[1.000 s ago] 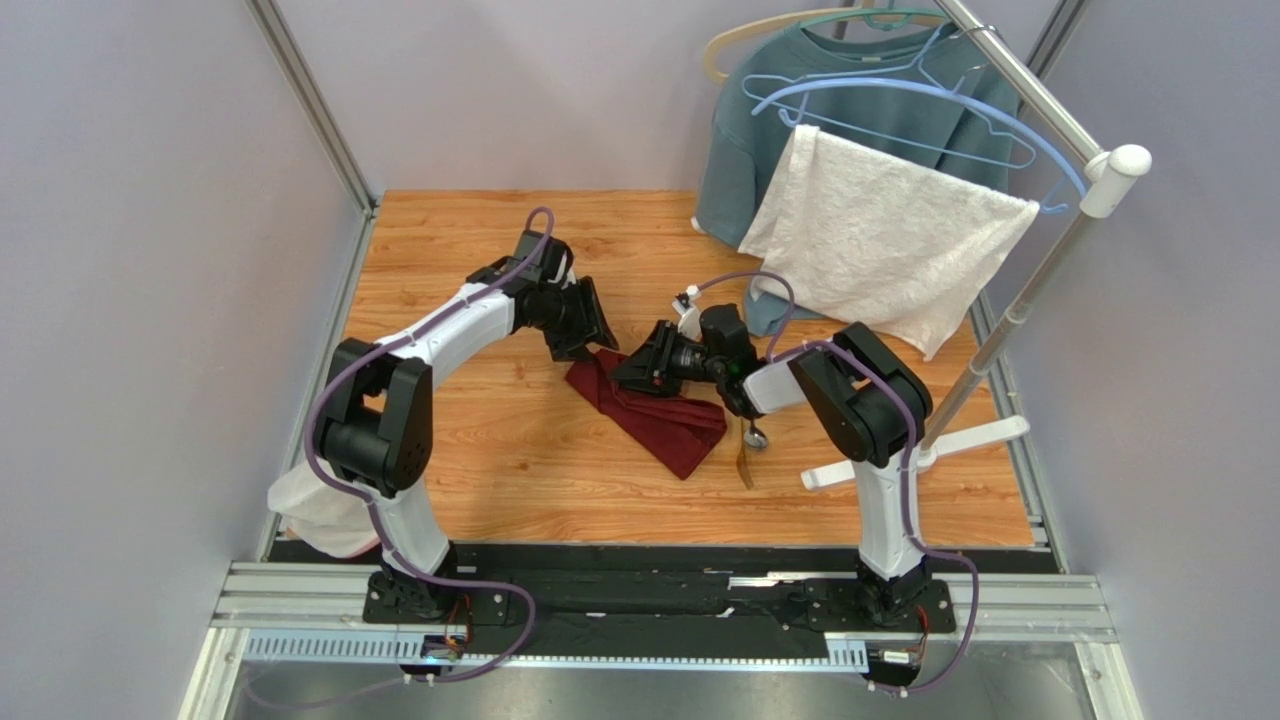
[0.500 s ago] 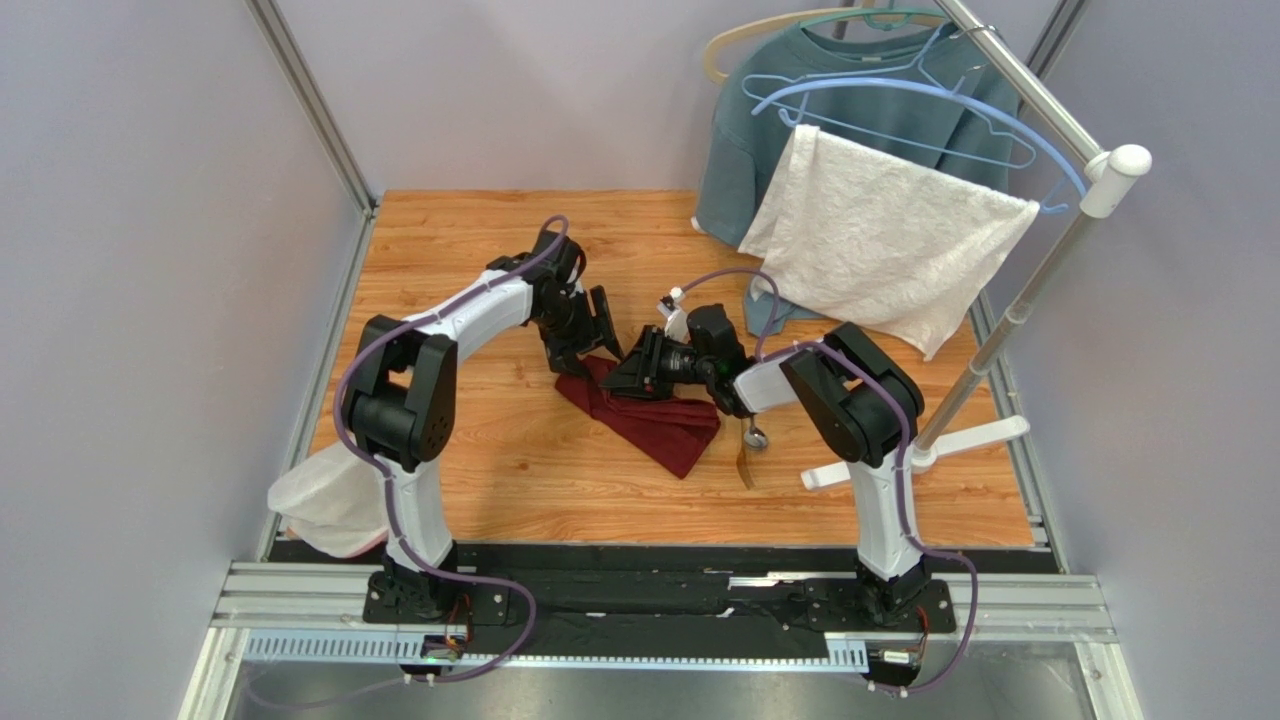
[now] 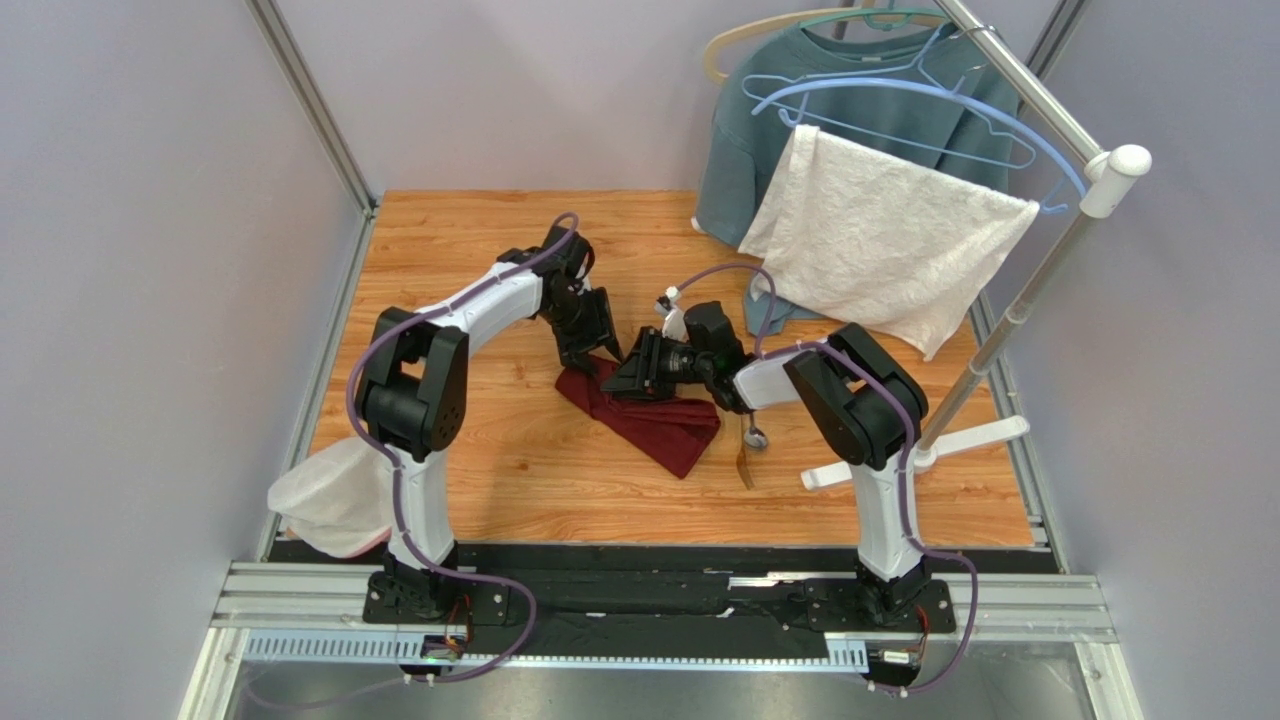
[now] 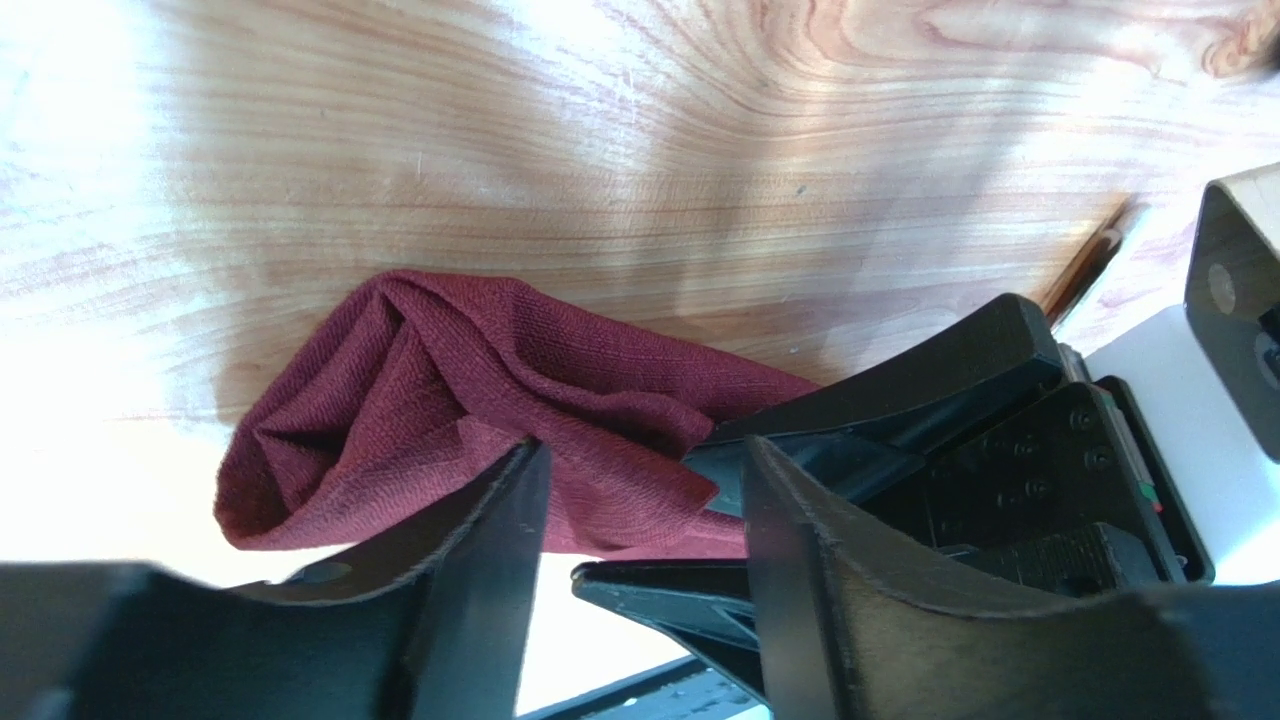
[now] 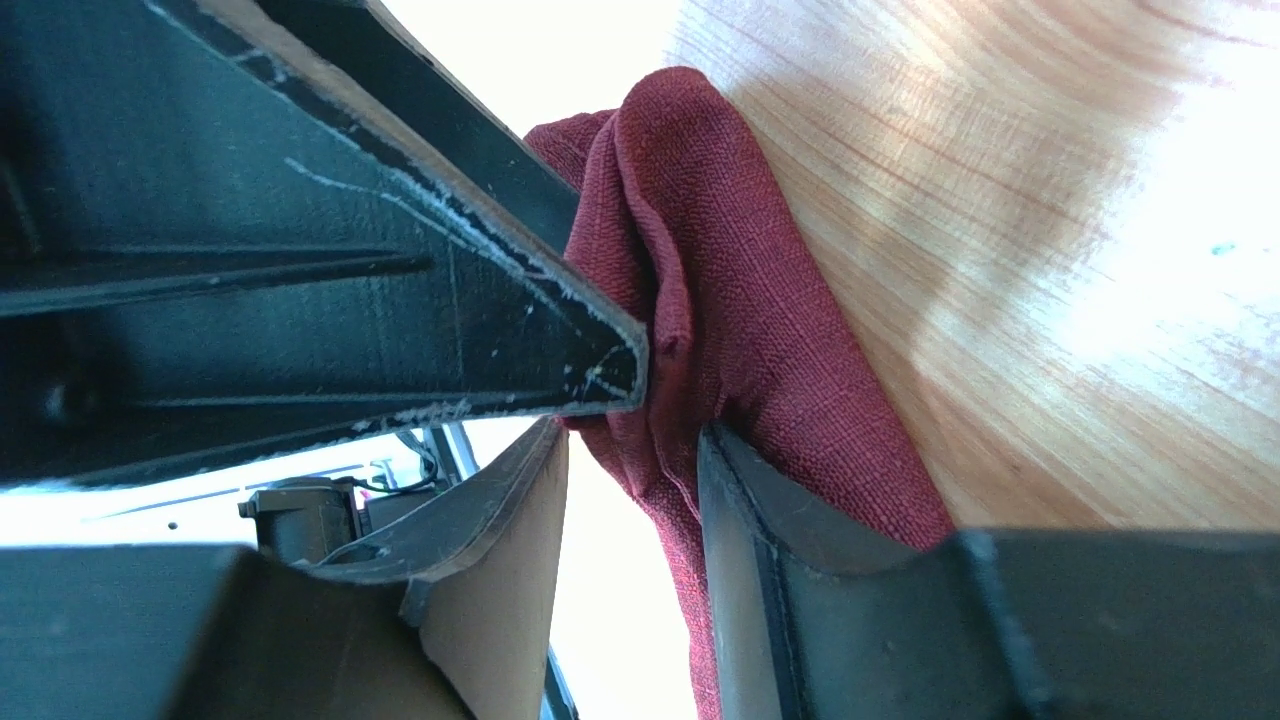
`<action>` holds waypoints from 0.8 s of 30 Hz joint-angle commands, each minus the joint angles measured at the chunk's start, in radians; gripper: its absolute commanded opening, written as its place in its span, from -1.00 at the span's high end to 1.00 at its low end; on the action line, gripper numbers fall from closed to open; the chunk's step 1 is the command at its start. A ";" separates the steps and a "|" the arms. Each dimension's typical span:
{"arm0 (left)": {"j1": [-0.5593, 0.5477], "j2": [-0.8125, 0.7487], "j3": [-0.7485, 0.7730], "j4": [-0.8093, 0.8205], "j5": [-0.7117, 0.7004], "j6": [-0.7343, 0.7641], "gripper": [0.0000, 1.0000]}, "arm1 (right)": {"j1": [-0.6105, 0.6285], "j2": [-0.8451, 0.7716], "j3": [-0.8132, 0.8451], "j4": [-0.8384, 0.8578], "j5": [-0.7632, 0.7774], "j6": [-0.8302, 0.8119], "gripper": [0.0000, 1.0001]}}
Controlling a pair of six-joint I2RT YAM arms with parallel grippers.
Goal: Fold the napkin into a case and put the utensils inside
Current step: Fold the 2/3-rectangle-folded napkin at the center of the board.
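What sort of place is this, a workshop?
Probably a robotics test booth. A left arm and right arm are bolted to a metal rail at the table edge, plain grey walls box them in, and a rack holding a sweatshirt and towel looks like practice props.

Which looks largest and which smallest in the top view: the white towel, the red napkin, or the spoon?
1. white towel, clearly largest
2. red napkin, bunched up
3. spoon, smallest, only partly visible

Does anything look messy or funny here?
Yes. The napkin is a crumpled, slanted lump in the middle of the table, not a neat case. The spoon and the fork-like piece lie outside it, on the wood beside it.
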 commanded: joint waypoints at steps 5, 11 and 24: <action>-0.003 0.010 0.023 0.002 0.001 0.111 0.44 | 0.005 -0.057 0.036 0.000 -0.001 -0.049 0.15; -0.002 0.016 0.031 -0.032 -0.028 0.145 1.00 | -0.001 -0.085 0.032 -0.060 -0.018 -0.055 0.11; 0.013 -0.062 -0.034 0.006 -0.021 0.167 1.00 | -0.164 -0.264 -0.067 -0.296 -0.098 -0.104 0.06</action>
